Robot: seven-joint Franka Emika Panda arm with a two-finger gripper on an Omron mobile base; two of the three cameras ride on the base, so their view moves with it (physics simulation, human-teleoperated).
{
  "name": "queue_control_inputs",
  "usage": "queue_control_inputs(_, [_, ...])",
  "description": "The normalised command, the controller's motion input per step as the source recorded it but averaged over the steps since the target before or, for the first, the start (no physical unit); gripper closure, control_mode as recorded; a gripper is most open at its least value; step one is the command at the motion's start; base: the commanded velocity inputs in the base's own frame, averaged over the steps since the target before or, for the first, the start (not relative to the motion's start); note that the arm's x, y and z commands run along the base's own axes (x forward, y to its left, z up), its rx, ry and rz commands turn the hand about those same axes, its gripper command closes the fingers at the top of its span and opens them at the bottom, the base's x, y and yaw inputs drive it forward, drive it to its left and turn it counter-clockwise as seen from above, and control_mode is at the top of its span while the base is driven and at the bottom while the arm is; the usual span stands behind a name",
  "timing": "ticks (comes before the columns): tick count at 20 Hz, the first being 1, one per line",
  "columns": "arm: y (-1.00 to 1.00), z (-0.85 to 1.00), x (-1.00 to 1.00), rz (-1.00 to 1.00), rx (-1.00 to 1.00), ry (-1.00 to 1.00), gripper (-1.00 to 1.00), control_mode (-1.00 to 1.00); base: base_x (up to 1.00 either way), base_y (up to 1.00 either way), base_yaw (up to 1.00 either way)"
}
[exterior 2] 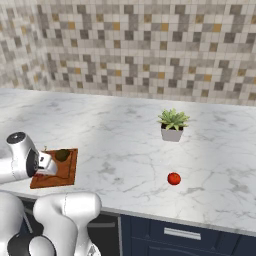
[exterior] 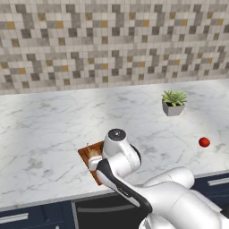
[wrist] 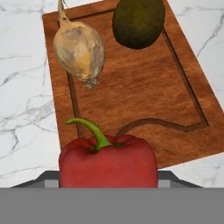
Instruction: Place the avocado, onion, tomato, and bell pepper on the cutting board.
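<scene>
Avocado [wrist: 138,22] and onion [wrist: 79,49] sitting on cutting board [wrist: 144,100]; gripper [wrist: 108,175] clamping bell pepper [wrist: 108,162] above; tomato [exterior 2: 173,178] remaining.

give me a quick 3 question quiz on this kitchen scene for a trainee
1. True or false: the tomato already lies on the cutting board.
2. Which vegetables rest on the board? A) onion and avocado B) tomato and avocado C) onion alone
3. Fill in: the hand is shut on the red ____.

Key:
1. False. It sits on the marble counter, to the right of the board, in front of the potted plant.
2. A
3. bell pepper, held over the near end of the board.
</scene>
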Motion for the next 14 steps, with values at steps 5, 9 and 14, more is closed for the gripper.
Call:
queue_control_inputs(5, [0.05,-0.25,0.03,0.01,0.00,0.01,1.00,-1.00,0.00,0.00,0.00])
queue_control_inputs(9, [0.11,-0.17,0.12,0.00,0.00,0.01,1.00,-1.00,0.00,0.00,0.00])
queue_control_inputs(14, [0.13,-0.21,0.15,0.00,0.00,0.03,1.00,-1.00,0.00,0.00,0.00])
